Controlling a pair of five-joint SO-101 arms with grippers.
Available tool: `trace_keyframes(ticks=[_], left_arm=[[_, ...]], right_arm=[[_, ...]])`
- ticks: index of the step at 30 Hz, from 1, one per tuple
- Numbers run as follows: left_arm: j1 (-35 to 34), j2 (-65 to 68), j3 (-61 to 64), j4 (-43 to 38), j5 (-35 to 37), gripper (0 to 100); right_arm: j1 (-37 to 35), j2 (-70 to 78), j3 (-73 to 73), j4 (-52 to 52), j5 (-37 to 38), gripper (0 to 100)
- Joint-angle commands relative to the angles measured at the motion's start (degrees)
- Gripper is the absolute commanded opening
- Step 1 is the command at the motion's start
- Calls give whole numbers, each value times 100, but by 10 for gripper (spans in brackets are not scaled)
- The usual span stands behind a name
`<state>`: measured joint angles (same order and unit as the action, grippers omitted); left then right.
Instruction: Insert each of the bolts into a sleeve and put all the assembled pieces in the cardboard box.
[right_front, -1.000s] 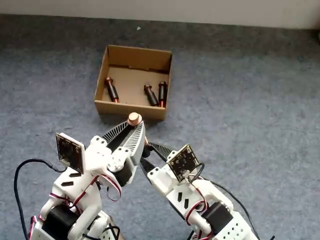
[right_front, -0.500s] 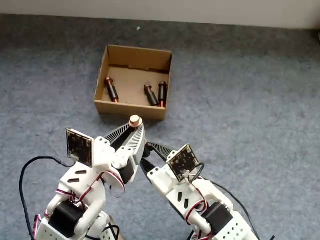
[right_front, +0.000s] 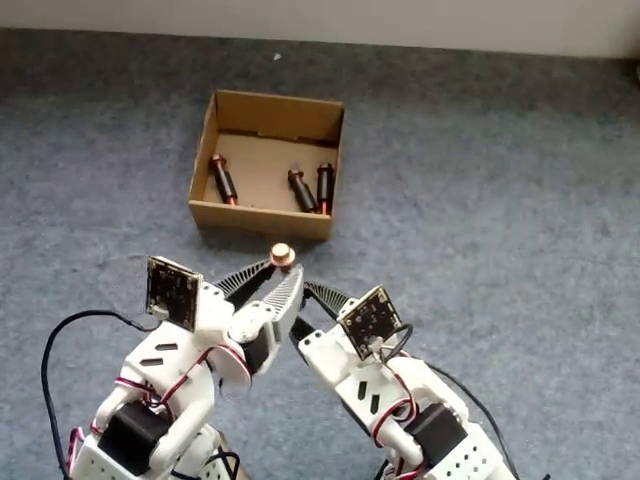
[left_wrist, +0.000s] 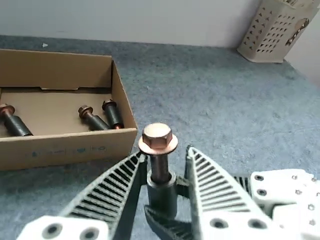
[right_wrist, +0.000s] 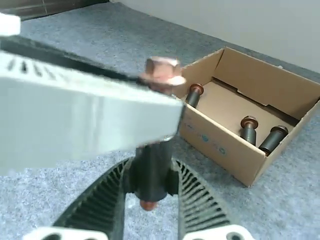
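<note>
**Desk:** Where is the copper-coloured, flange-headed bolt?

**Arm operator:** Just outside the brown, open-topped cardboard box. It is off the wall that faces my two arms, toward the end of that wall nearer my right arm. The bolt stands upright, head uppermost. Its shank runs down through a dark cylindrical sleeve, and the tip pokes out of the sleeve's lower end.

**Desk:** Who holds it?

**Arm operator:** My right claw pinches the sleeve, with one ribbed black finger on each side. My left claw is parted a little around the shank, just under the head. One of its fingers lies close against the bolt, and the other stands clear of it with a gap showing.

**Desk:** And inside the box?

**Arm operator:** Three assembled bolt-and-sleeve pieces lie on its floor, heads toward the far wall. One lies alone near the side wall on my left arm's side. The other two lie close together by the opposite side wall.

**Desk:** The surroundings?

**Arm operator:** The box sits on grey carpet, just beyond both claws. A pale perforated basket stands well apart from the box, off toward my right arm's side.
</note>
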<state>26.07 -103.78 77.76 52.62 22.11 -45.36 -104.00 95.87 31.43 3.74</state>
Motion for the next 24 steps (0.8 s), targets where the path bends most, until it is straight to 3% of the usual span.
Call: trace_keyframes(ticks=[1, 10, 18, 24], left_arm=[[66, -57, -31, 105, -53, 182], [22, -66, -154, 123, -62, 182], [22, -66, -989, 985, -18, 184], [22, -75, -1174, 1116, -18, 184]], right_arm=[[110, -110, 523, -101, 35, 5], [110, -110, 523, -101, 35, 5], [110, -110, 532, -101, 26, 5], [119, -110, 532, -101, 26, 5]])
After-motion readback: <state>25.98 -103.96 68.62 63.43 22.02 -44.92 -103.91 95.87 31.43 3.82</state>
